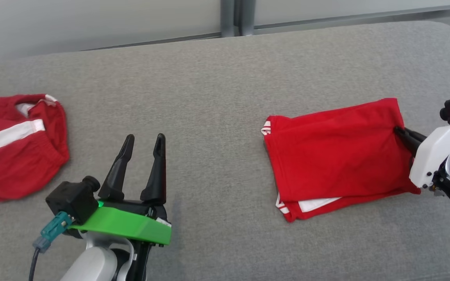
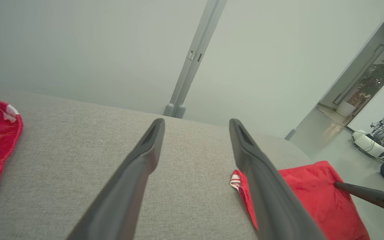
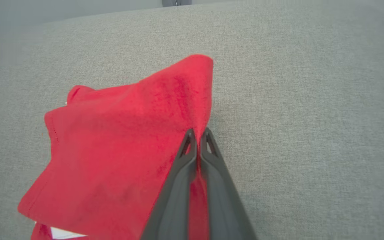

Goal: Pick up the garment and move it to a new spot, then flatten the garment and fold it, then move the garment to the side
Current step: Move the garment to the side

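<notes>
Your right gripper (image 1: pixel 400 132) is pinched tight on the right-hand edge of the folded red shorts (image 1: pixel 334 152). They lie flat on the right part of the grey cushion (image 1: pixel 217 86), long axis running left to right in the head view. Your left gripper (image 1: pixel 143 137) hangs spread wide and empty over bare cushion, well apart from them, so this move falls to the right arm. The cushion's rounded right edge is near the grip; open room lies toward the far edge and leftward, up to the crumpled red garment (image 1: pixel 14 156) at far left
</notes>
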`<state>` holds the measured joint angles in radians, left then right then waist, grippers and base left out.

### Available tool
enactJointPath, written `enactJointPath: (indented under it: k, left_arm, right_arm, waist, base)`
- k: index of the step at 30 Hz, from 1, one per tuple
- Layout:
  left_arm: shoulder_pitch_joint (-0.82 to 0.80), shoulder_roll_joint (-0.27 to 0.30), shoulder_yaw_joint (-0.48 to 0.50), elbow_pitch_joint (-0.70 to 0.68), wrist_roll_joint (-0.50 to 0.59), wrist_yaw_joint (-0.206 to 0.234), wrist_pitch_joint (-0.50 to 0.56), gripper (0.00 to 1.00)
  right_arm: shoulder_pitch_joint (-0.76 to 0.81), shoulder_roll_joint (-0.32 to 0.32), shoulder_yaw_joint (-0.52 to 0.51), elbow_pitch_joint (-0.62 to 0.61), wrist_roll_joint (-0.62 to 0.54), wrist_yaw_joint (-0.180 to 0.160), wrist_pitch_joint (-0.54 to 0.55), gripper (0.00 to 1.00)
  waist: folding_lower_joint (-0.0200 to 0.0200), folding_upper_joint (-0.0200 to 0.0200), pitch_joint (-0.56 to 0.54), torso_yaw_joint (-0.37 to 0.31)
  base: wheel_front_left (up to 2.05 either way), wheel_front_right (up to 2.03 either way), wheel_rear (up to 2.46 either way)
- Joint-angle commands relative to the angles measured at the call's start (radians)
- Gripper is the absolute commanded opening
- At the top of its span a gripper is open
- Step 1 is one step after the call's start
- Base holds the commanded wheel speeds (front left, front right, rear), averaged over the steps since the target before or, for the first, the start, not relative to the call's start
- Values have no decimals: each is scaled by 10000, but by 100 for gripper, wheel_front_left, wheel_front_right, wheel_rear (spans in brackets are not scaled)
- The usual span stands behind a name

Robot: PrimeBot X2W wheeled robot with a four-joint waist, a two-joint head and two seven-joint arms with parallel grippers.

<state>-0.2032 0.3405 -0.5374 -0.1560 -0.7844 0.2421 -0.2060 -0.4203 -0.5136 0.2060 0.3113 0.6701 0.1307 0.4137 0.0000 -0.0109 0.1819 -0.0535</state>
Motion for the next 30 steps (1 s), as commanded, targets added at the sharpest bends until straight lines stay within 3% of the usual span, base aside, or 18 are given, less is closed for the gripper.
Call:
enactJointPath:
  k: [1,8,13,30]
  left_arm:
    - [-186,17,-4,10,116,-27,16,100]
    - [-502,71,-108,16,230,-26,183,100]
    - [-694,38,-200,61,285,-25,280,100]
    - [-689,377,81,-195,245,234,359,100]
  right_arm:
    - [-150,-60,-19,-39,-83,1,28,0]
    - [-740,-72,-16,-131,-192,1,143,0]
    - [-962,-96,-18,-100,-234,1,116,0]
    - [-1945,-130,-475,1063,-1133,1,-552,0]
  waist:
    - [0,109,159,-903]
    - [0,109,457,-1992]
    - [0,109,591,-2324]
    - [0,109,899,-1743]
  base:
    - [0,0,0]
    - [0,0,0]
    - [0,0,0]
    - [0,0,0]
